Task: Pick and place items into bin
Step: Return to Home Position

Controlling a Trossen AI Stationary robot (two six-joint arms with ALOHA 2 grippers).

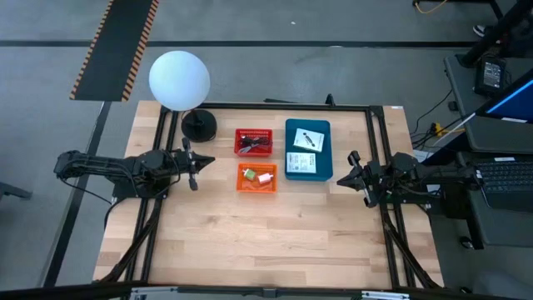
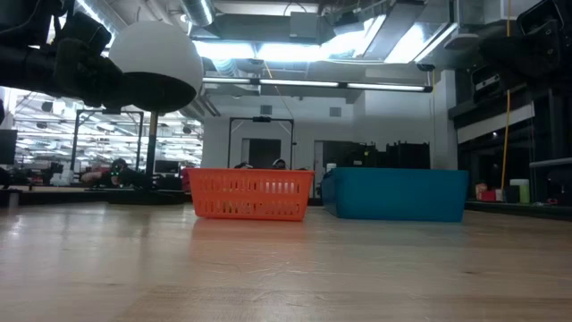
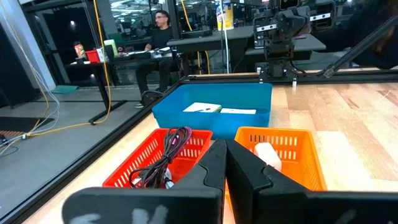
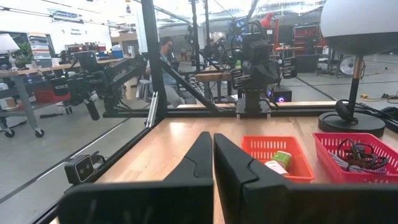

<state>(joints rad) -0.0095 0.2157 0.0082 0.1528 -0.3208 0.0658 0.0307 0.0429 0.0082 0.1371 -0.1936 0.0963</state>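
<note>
Three containers stand mid-table. A blue bin (image 1: 308, 150) holds two white printed packets (image 3: 202, 107). A red basket (image 1: 253, 142) holds a black and a dark-red cord (image 3: 175, 144). An orange basket (image 1: 256, 177) holds a small white piece (image 3: 267, 153) and a green piece (image 4: 282, 158). My left gripper (image 1: 208, 160) hovers left of the baskets, shut and empty, pointing level at them (image 3: 224, 149). My right gripper (image 1: 339, 177) hovers right of the blue bin, shut and empty (image 4: 212, 140).
A lamp with a white globe (image 1: 179, 79) stands on a black base (image 1: 199, 125) at the far left, beside the red basket. Black frame rails (image 1: 379, 142) run along the table's sides. Bare wood (image 1: 266, 242) lies toward the near edge. A person sits beyond the table (image 3: 160, 31).
</note>
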